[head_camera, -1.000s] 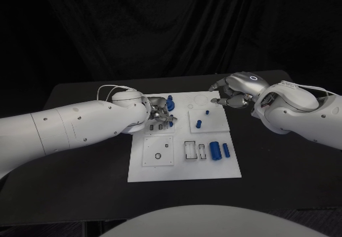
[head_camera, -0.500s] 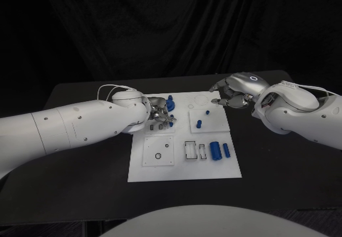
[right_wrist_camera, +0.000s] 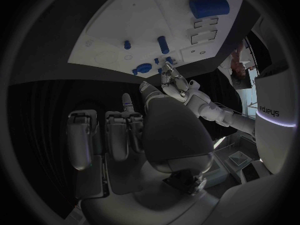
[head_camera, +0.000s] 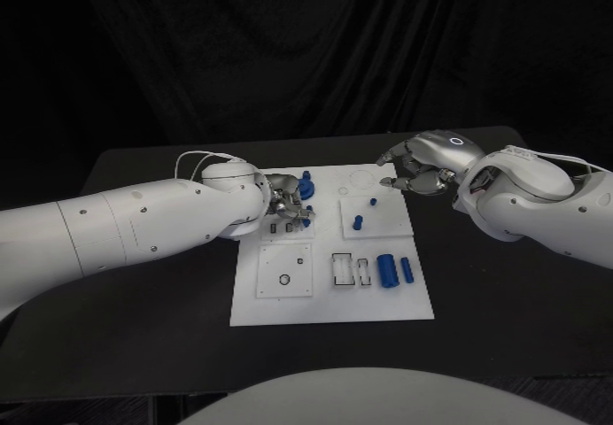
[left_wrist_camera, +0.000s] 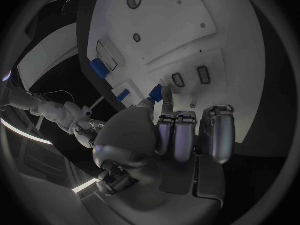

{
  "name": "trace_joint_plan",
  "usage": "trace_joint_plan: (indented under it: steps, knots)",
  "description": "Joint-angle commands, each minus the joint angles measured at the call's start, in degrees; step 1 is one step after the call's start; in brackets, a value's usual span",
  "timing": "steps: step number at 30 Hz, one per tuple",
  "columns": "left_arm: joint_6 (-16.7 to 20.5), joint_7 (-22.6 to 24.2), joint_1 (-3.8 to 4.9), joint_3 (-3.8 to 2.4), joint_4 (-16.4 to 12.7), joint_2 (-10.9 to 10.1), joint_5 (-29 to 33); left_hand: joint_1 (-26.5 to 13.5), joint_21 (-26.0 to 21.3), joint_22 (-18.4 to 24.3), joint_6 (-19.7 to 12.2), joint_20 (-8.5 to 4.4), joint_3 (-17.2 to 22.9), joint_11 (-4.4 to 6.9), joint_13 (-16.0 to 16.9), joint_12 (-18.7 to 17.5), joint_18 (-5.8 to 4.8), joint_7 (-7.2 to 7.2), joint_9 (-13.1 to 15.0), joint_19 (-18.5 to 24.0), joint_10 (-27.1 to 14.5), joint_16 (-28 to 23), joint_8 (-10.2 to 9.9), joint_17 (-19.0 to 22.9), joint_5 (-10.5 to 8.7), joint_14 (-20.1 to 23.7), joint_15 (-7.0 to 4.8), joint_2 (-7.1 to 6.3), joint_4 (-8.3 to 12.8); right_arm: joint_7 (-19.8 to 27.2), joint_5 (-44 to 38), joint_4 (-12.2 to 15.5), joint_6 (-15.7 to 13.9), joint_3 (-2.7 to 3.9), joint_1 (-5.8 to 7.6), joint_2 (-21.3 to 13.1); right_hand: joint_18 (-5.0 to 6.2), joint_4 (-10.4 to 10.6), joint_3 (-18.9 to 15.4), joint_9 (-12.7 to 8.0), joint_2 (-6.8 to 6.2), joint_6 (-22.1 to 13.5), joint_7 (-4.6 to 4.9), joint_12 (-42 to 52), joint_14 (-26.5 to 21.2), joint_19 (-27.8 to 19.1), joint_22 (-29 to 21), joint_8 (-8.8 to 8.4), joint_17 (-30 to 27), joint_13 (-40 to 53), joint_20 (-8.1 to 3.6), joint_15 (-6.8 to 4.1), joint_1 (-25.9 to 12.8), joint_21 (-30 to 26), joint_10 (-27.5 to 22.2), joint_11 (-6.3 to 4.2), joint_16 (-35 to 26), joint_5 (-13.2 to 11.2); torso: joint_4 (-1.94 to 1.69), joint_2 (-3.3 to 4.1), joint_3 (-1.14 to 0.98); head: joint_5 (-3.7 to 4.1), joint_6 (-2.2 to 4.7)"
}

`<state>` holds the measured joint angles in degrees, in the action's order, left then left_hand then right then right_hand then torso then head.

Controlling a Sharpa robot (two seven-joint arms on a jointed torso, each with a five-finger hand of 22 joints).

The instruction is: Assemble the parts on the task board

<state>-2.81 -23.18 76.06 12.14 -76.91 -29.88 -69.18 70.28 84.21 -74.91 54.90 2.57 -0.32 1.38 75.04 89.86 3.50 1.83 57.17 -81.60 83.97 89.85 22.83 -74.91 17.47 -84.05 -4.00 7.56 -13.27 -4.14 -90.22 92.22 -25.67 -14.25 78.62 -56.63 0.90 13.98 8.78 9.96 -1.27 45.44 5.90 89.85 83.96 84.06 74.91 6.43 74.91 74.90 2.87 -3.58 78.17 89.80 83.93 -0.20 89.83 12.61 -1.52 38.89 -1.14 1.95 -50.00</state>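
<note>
The left hand (head_camera: 289,205) fingers (left_wrist_camera: 177,135) curl together by a blue peg (head_camera: 306,184) at their tips on the board (head_camera: 332,305). Right hand (head_camera: 415,173) fingers (right_wrist_camera: 112,135) also curl, empty. The peg looks light, rigid and slick: pinch its sides.

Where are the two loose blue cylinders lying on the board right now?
In the head view the two blue cylinders lie side by side near the task board's near right corner, just right of a rectangular slot.
</note>
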Motion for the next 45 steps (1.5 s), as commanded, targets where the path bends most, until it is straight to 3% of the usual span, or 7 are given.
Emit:
trace_joint_plan:
  steps: [1, 28, 45]
  knots:
    - [-0.71, 0.60, -0.14, 0.01, -0.09, -0.06, 0.02, 0.54, -0.28, -5.60, 0.46, -0.35, 0.56, 0.51, 14.96, 0.14, -0.70, -0.14, 0.07, -0.05, 6.03, 0.15, -0.43, -15.09, 0.52, -5.95, -0.31, -0.07, 0.08, -0.93, -0.14, -0.03, 0.41, 0.04, -0.13, 0.00, -0.90, -0.35, 0.01, -0.09, 0.21, 0.47, -0.03, 0.15, 6.04, 5.94, 15.09, -0.01, 15.09, 15.10, 0.26, 0.29, 0.05, 0.20, 6.07, 0.47, 0.17, 0.32, -0.05, -0.06, 0.04, -0.03, 0.00]
    - [-0.42, 1.26, -0.15, 0.01, -0.40, -0.43, 0.02, 0.89, -0.62, -5.44, 0.50, -0.33, 2.93, 0.36, 14.96, 0.14, -0.63, 0.10, -0.57, 0.14, 6.03, 0.15, -2.69, -15.09, 1.43, -5.95, -0.24, -1.14, 0.23, -1.05, -0.14, -0.05, 0.96, 0.04, -0.13, 0.17, -0.90, -0.55, 0.08, -0.16, 0.21, 0.52, -0.01, 0.15, 6.04, 5.94, 15.09, -0.09, 15.09, 15.10, 0.26, 0.29, 0.16, 0.20, 6.07, 0.48, 0.17, 0.48, -0.12, -0.08, 0.02, -0.62, 0.00]
    - [-0.60, 1.76, -0.15, 0.01, -0.36, -0.74, 0.02, 0.27, -1.06, -5.44, 1.63, -0.05, 6.99, -0.02, 14.96, 0.14, -0.57, 0.60, -3.35, 0.28, 6.03, 0.15, -6.96, -15.09, 2.76, -5.95, 0.06, -3.10, -0.11, -1.04, -0.14, -0.02, 1.18, 0.04, -0.13, 0.09, -0.90, -0.77, 0.16, -0.23, 0.18, 0.56, -0.01, 0.15, 6.04, 5.94, 15.09, -0.15, 15.09, 15.10, 0.27, 0.30, 0.33, 0.20, 6.07, 0.48, 0.17, 0.65, -0.09, -0.04, 0.05, -0.77, 0.00]
